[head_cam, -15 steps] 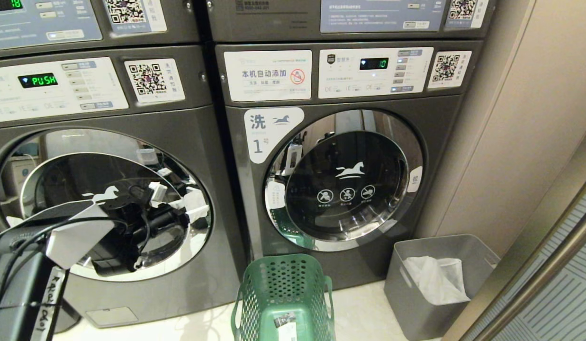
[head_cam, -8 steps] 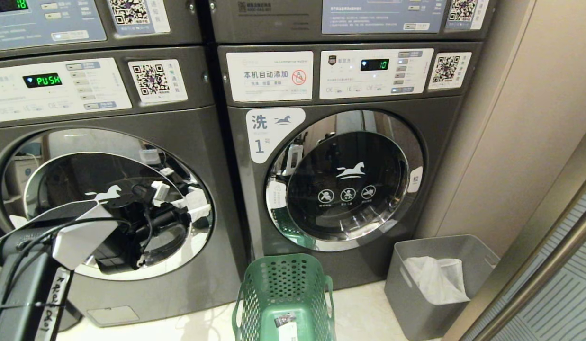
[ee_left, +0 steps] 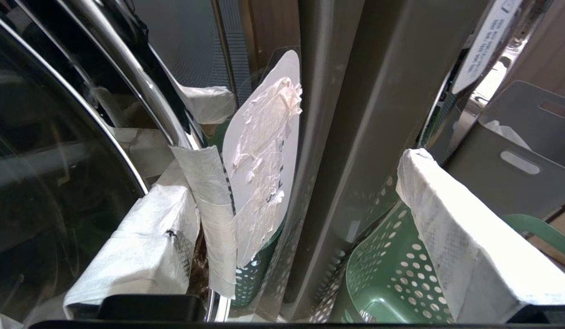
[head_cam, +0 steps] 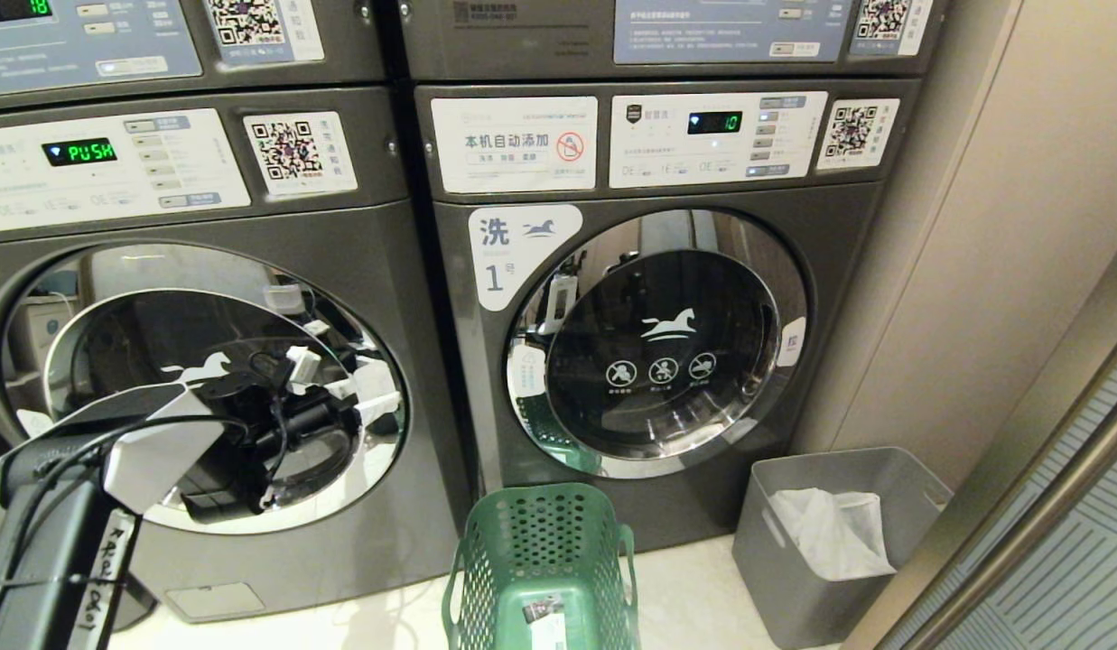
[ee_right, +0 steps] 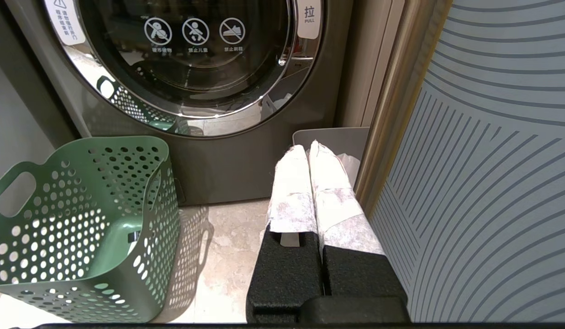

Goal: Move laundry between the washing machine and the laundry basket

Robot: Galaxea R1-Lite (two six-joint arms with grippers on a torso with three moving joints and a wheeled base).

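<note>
The left washer door [head_cam: 197, 388] is shut, and the left gripper [ee_left: 291, 214] hangs wide open at its taped right rim, one finger [ee_left: 145, 246] touching the chrome. It could slip off that slick rim or catch the peeling sticker [ee_left: 264, 151]. The empty basket [head_cam: 542, 569] waits on the floor in front of the right washer; no laundry shows. The right gripper [ee_right: 312, 183] stays closed, empty, by the grey bin [head_cam: 838, 533].
</note>
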